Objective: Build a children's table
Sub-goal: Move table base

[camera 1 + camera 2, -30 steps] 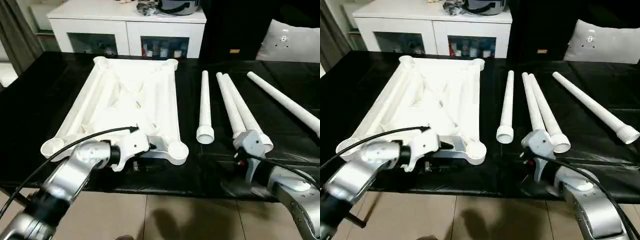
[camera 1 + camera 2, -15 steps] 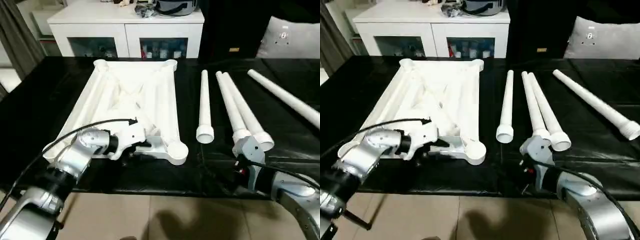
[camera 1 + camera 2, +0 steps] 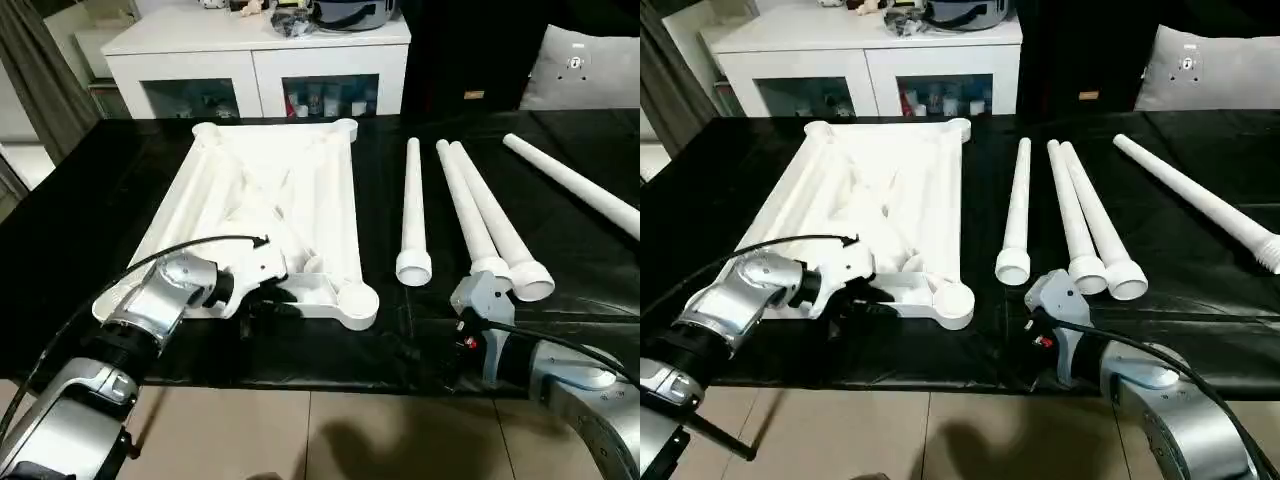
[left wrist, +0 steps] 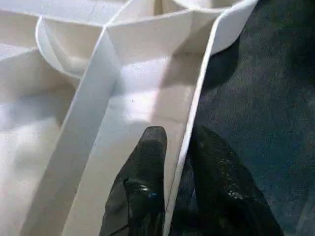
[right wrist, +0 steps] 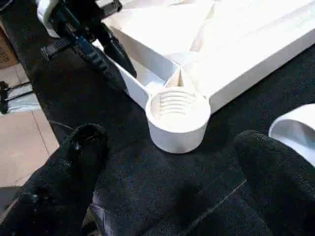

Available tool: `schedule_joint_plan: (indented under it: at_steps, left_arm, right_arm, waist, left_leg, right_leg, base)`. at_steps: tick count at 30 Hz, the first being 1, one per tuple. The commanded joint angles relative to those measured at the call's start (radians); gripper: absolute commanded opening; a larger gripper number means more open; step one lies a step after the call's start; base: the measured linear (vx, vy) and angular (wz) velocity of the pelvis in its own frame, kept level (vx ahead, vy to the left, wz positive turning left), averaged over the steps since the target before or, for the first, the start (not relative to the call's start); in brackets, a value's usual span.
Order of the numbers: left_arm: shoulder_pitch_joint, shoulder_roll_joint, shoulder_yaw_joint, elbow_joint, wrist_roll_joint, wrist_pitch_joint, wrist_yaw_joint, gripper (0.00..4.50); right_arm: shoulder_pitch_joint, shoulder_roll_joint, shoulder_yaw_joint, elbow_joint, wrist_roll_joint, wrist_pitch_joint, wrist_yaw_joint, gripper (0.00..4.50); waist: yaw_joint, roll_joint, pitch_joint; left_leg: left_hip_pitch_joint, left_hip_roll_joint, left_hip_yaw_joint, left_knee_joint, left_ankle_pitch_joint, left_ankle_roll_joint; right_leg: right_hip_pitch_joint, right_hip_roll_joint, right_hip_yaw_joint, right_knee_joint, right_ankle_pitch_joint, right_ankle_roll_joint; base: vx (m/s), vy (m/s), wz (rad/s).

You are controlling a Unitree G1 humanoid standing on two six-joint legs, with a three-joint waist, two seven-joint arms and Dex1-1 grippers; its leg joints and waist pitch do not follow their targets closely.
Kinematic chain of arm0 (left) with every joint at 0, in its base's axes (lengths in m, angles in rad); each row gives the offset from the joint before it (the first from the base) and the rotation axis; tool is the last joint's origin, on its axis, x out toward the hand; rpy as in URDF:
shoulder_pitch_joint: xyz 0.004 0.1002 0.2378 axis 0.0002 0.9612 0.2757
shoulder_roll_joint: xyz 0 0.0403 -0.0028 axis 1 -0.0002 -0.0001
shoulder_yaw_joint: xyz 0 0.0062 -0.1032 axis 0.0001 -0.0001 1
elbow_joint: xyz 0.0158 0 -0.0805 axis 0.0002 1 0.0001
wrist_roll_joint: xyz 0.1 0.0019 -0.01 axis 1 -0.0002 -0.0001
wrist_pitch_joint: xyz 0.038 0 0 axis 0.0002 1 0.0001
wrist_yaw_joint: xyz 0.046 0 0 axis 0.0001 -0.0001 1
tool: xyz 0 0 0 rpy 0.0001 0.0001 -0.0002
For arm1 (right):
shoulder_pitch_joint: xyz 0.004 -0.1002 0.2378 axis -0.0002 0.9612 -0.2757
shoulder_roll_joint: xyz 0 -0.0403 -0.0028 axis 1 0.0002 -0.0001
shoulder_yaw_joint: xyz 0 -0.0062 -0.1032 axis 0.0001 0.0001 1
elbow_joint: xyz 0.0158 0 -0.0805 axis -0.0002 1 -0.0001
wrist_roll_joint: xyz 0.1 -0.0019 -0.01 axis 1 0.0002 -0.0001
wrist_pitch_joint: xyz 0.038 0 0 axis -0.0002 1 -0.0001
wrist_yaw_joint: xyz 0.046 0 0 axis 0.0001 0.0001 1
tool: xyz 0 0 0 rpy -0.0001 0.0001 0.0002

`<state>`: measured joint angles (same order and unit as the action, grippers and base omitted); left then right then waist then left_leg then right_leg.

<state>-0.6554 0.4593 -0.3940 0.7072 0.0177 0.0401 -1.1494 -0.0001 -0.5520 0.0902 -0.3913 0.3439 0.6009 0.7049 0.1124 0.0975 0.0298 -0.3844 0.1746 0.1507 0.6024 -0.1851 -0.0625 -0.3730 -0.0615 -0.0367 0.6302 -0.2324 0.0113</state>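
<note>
The white table top (image 3: 262,190) lies upside down on the black table, ribs up, with round sockets at its corners. My left gripper (image 4: 179,142) is at its near edge. One black finger (image 4: 150,147) is inside the thin rim wall and the other outside, both pressed close to it. Four white legs lie to the right: one (image 3: 412,210) alone, two (image 3: 480,215) side by side, and one (image 3: 575,190) angled at the far right. My right gripper (image 5: 172,162) stands wide open and holds nothing, low over the black cloth just short of the near right corner socket (image 5: 177,115).
A white cabinet (image 3: 260,65) with glass doors stands behind the table. A pale grey cushion (image 3: 585,70) sits at the back right. The black table's (image 3: 60,230) front edge runs just below both grippers, with tiled floor (image 3: 300,430) beneath.
My left gripper's fingers have closed in on the table top's near rim. My right gripper has drifted slightly left, still wide open. The camera has tilted a little.
</note>
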Motion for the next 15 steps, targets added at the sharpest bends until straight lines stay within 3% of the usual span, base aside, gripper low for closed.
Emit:
schedule_joint_plan:
  at_steps: [1,2,4,5,6,7,8,11,13,14,15]
  left_arm:
    - [-0.018,0.010,-0.001,0.018,0.019,-0.006,0.002,0.63]
    - [-0.021,0.008,0.000,0.033,0.025,-0.003,0.012,0.55]
    - [-0.020,0.006,0.004,0.041,0.025,-0.002,0.024,0.36]
    - [-0.016,0.000,0.020,0.050,0.019,-0.004,0.044,0.32]
    - [-0.012,-0.005,0.033,0.049,0.009,0.004,0.054,0.29]
    - [-0.006,-0.011,0.049,0.043,-0.002,0.017,0.063,0.22]
    - [0.001,-0.015,0.063,0.034,-0.012,0.028,0.069,0.15]
    - [0.019,-0.019,0.079,0.010,-0.020,0.049,0.088,0.05]
    - [0.027,-0.019,0.080,-0.001,-0.018,0.051,0.094,0.02]
    - [0.034,-0.019,0.079,-0.011,-0.017,0.047,0.101,0.02]
    - [0.049,-0.019,0.071,-0.025,-0.011,0.004,0.097,0.02]
  right_arm:
    - [-0.012,0.002,0.010,-0.025,0.011,0.012,0.001,4.50]
    - [-0.014,0.001,0.008,-0.025,0.017,0.015,0.002,4.50]
    - [-0.014,0.002,0.008,-0.026,0.019,0.017,0.002,4.50]
    - [-0.014,0.003,0.010,-0.031,0.023,0.023,0.002,4.50]
    - [-0.014,0.005,0.011,-0.036,0.026,0.027,0.000,4.50]
    - [-0.013,0.007,0.009,-0.040,0.031,0.033,-0.001,4.50]
    - [-0.013,0.009,0.008,-0.043,0.033,0.036,-0.003,4.50]
    - [-0.013,0.016,0.005,-0.043,0.035,0.042,-0.011,4.50]
    - [-0.015,0.020,0.008,-0.041,0.034,0.044,-0.017,4.50]
    - [-0.017,0.023,0.010,-0.041,0.033,0.043,-0.021,4.50]
    - [-0.020,0.031,0.015,-0.039,0.028,0.038,-0.029,4.50]
  waist:
    - [0.001,-0.015,-0.053]
    - [0.001,-0.023,-0.053]
    - [0.000,-0.019,-0.052]
    - [-0.003,-0.028,-0.052]
    - [-0.004,-0.025,-0.052]
    - [-0.008,-0.033,-0.051]
    - [-0.009,-0.029,-0.052]
    - [-0.019,-0.035,-0.053]
    - [-0.022,-0.032,-0.053]
    - [-0.024,-0.040,-0.052]
    - [-0.022,-0.040,-0.051]
  left_leg:
    - [0.017,0.048,-0.014,-0.073,-0.174,0.019]
    - [0.015,0.049,-0.014,-0.073,-0.165,0.023]
    - [0.014,0.049,-0.014,-0.073,-0.159,0.025]
    - [0.013,0.048,-0.013,-0.073,-0.160,0.027]
    - [0.013,0.047,-0.014,-0.072,-0.157,0.028]
    - [0.012,0.047,-0.011,-0.072,-0.151,0.033]
    - [0.011,0.046,-0.012,-0.071,-0.139,0.037]
    - [0.007,0.045,-0.012,-0.069,-0.115,0.050]
    - [0.009,0.046,-0.012,-0.068,-0.112,0.053]
    - [0.009,0.046,-0.010,-0.068,-0.115,0.057]
    - [0.010,0.046,-0.010,-0.069,-0.117,0.058]
  right_leg:
    - [0.036,-0.082,0.042,-0.075,-0.046,-0.215]
    - [0.037,-0.082,0.043,-0.074,-0.040,-0.214]
    - [0.037,-0.083,0.042,-0.073,-0.036,-0.213]
    - [0.038,-0.082,0.042,-0.074,-0.034,-0.213]
    - [0.038,-0.082,0.041,-0.072,-0.033,-0.214]
    - [0.039,-0.082,0.041,-0.074,-0.032,-0.216]
    - [0.040,-0.083,0.041,-0.071,-0.029,-0.218]
    - [0.041,-0.081,0.040,-0.070,-0.005,-0.219]
    - [0.039,-0.081,0.040,-0.070,0.006,-0.226]
    - [0.038,-0.080,0.040,-0.072,0.009,-0.230]
    - [0.037,-0.080,0.040,-0.070,0.003,-0.231]
  base:
    - [0.000,0.000,0.00]
    - [0.000,0.000,0.00]
    - [0.000,0.000,0.00]
    - [0.000,0.000,0.00]
    - [0.000,0.000,0.00]
    - [0.000,0.000,0.00]
    - [0.000,0.000,0.00]
    - [0.000,0.000,0.00]
    - [0.000,0.000,0.00]
    - [0.000,0.000,0.00]
    - [0.000,0.000,0.00]
